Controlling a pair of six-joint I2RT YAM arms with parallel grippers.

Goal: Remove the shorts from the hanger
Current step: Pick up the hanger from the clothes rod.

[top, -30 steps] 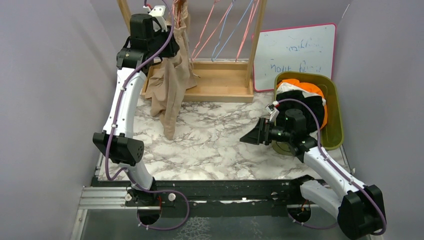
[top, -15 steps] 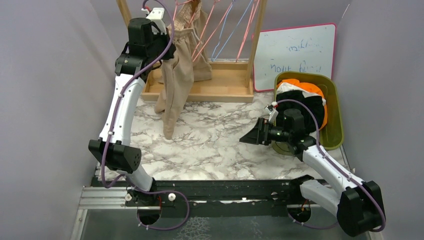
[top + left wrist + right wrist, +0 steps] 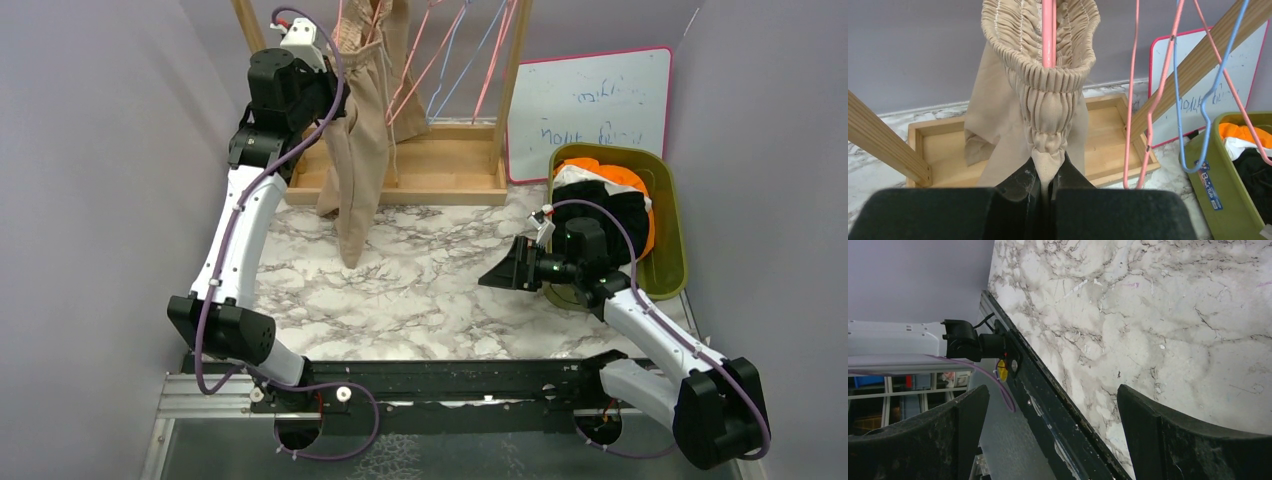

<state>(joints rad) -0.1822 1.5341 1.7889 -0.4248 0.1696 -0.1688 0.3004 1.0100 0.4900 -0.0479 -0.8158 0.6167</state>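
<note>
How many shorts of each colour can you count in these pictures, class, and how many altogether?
Tan shorts: 1
Orange shorts: 1
White shorts: 1
Black shorts: 1
Total: 4

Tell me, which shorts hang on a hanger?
The tan shorts, on a pink hanger; orange shorts, white shorts and black shorts lie in the green bin.

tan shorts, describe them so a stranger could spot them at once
Find the wooden rack at the table's far edge. The tan shorts hang at its left on a pink hanger, pinched by the left gripper. They are the only garment there; the other hangers are bare.
</note>
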